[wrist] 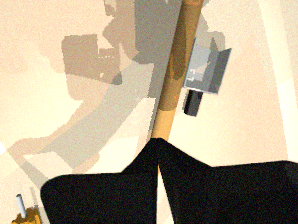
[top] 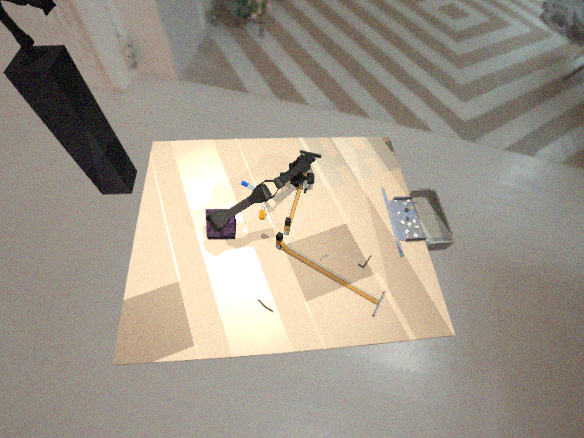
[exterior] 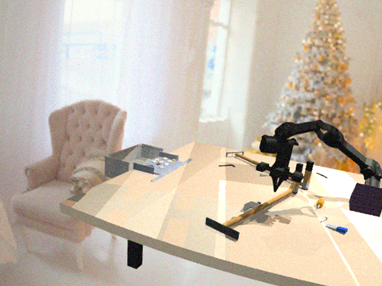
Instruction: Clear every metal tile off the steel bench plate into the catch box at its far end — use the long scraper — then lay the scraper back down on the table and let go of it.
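The place looks like a living room in a home, dressed for Christmas. In the exterior view a tall decorated tree, pale and dotted with gold ornaments, rises behind the worktop, with a warm orange glow at its right. A pink wing armchair with a button-tufted back stands on the other side — a fluffy, light-coloured throw or cushion rests on its seat. Sheer white curtains hang over a bright window, and a second window is set deep in a pale wall. The top view shows a floor patterned in nested brown and pale stripes — leafy greenery at its edge.
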